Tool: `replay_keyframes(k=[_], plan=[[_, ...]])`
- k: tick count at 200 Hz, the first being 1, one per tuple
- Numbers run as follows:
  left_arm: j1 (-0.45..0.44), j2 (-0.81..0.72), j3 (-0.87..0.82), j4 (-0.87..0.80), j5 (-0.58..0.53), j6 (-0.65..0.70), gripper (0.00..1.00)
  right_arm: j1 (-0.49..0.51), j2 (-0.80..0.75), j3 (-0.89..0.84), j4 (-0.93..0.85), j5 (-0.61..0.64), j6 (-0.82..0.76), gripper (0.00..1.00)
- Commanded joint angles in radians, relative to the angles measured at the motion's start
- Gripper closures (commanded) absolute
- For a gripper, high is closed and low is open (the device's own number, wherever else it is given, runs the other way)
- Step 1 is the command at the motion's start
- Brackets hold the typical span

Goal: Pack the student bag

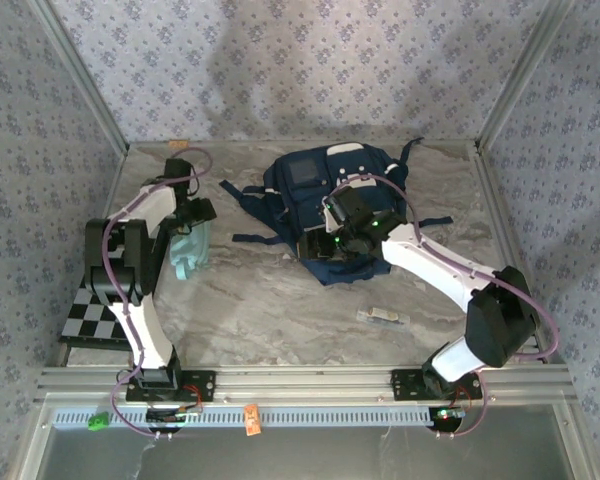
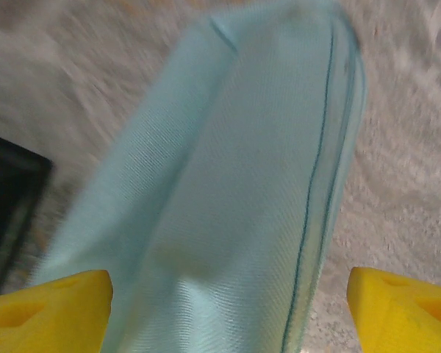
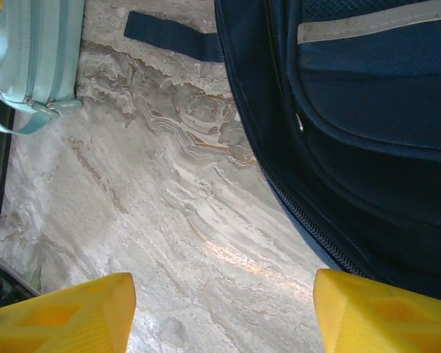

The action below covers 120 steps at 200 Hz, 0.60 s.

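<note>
Student bag [image 1: 285, 200] — large navy-blue fabric backpack with white patches and a thin white stripe — lies flat on the grey marble-patterned table [image 1: 270, 310], toward the far middle, with its dark straps spread loose to the left. It looks shut or nearly so; I can't tell whether any zip is open.

Right gripper [image 1: 342, 240] hovers at the bag's near edge. On the right wrist view its yellow fingertips stand wide apart with only bare tabletop between them, and the bag [image 3: 367, 147] with its zipper line [image 3: 301, 213] sits just to one side. Nothing is held. My guess is it sits there to steady the bag or work an opening while the other arm fetches.

Left gripper [image 1: 192, 215] is over a pale teal fabric zip pouch [image 1: 187, 255] at the left side, well apart from the bag. On the left wrist view the gripper [image 2: 228, 312] is spread wide and straddles the pouch [image 2: 235, 184]. One fingertip overlaps the cloth and the other stands clear, so there is no clamp. That view is blurred. The pouch [image 3: 37, 44] lies flat on the table on the right wrist view, so it is not lifted.

Packing is barely begun — the pouch is outside the bag. A checkerboard card [image 1: 90, 320] lies at the left edge, and a small pale flat item [image 1: 380, 317] lies near the front; I can't tell what it is.
</note>
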Motion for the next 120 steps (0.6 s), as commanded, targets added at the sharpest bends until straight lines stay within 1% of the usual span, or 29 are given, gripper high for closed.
replay_keyframes(k=[1,12,29,38,56,67,76,88,102,120], plan=[[-0.046,-0.051,-0.076,0.013,0.168,-0.096,0.17,0.005,0.033,0.028,-0.019,0.026,-0.028,0.34],[-0.079,-0.089,-0.119,0.009,0.175,-0.160,0.17,0.007,0.051,0.044,-0.021,0.023,-0.025,0.33],[-0.132,-0.174,-0.212,0.040,0.212,-0.298,0.16,0.021,0.087,0.057,-0.012,0.008,-0.022,0.33],[-0.161,-0.224,-0.257,0.055,0.212,-0.367,0.16,0.036,0.108,0.064,0.002,0.002,-0.019,0.31],[-0.199,-0.307,-0.325,0.082,0.215,-0.449,0.15,0.068,0.163,0.090,0.025,-0.012,-0.005,0.28],[-0.200,-0.352,-0.352,0.082,0.204,-0.461,0.14,0.091,0.201,0.120,0.032,-0.029,0.002,0.27],[-0.190,-0.383,-0.363,0.060,0.169,-0.456,0.13,0.113,0.232,0.144,0.046,-0.038,0.010,0.25],[-0.155,-0.405,-0.371,0.027,0.155,-0.440,0.13,0.143,0.282,0.176,0.072,-0.052,0.011,0.22],[-0.117,-0.429,-0.380,0.001,0.149,-0.407,0.13,0.168,0.357,0.245,0.062,-0.061,0.010,0.19],[-0.111,-0.483,-0.384,-0.048,0.058,-0.352,0.13,0.193,0.452,0.343,0.071,-0.086,0.016,0.17]])
